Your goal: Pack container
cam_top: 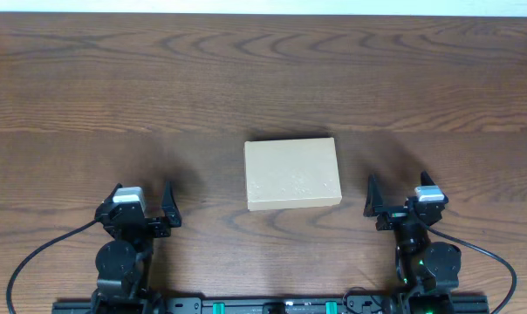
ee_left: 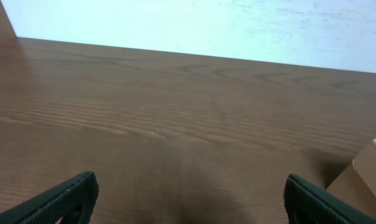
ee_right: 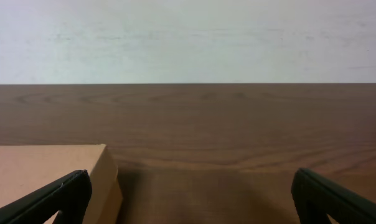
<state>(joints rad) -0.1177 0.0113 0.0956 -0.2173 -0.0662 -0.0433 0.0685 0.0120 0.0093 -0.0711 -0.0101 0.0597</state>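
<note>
The container [cam_top: 292, 173] is a plain tan cardboard box, lid shut, lying flat in the middle of the wooden table. My left gripper [cam_top: 143, 202] is open and empty, raised near the front edge, to the box's left. My right gripper [cam_top: 400, 197] is open and empty, to the box's right. In the left wrist view the jaws [ee_left: 188, 198] are spread wide and a corner of the box [ee_left: 362, 180] shows at the far right. In the right wrist view the jaws [ee_right: 191, 198] are spread wide and the box [ee_right: 51, 171] sits at the lower left.
The brown wooden table [cam_top: 263, 78] runs to a pale wall at the back. Black cables [cam_top: 37, 257] trail from both grippers toward the front edge. No other objects show.
</note>
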